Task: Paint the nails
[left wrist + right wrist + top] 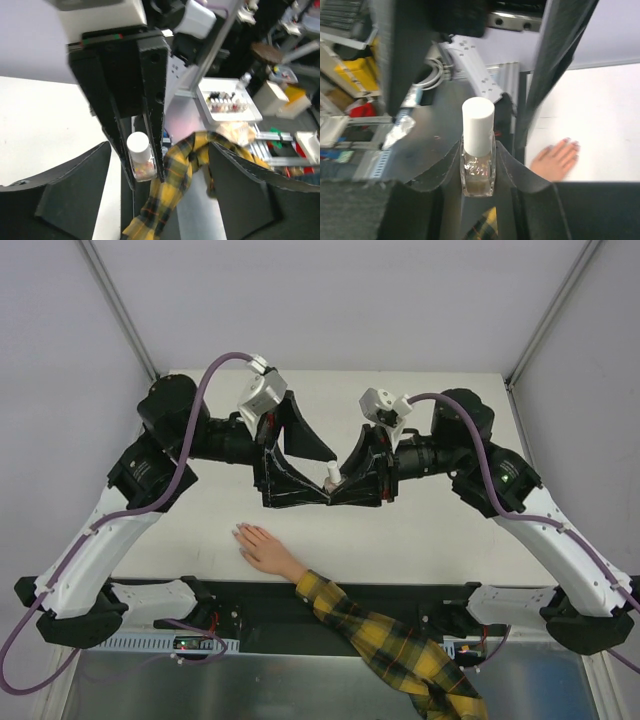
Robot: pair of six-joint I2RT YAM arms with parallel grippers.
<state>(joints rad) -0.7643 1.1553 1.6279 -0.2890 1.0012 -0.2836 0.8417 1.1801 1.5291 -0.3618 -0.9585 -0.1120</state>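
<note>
My right gripper is shut on a clear nail polish bottle with a white cap, held above the middle of the table. My left gripper is open, its wide-spread fingers either side of the bottle and of the right gripper's tips, touching neither. The mannequin hand lies flat near the table's front edge. Its pale nails point to the back left. Its plaid sleeve runs off the front edge.
The white table ends at a dark front rail where both arm bases sit. A white tray of several small bottles stands off the table, seen only in the left wrist view.
</note>
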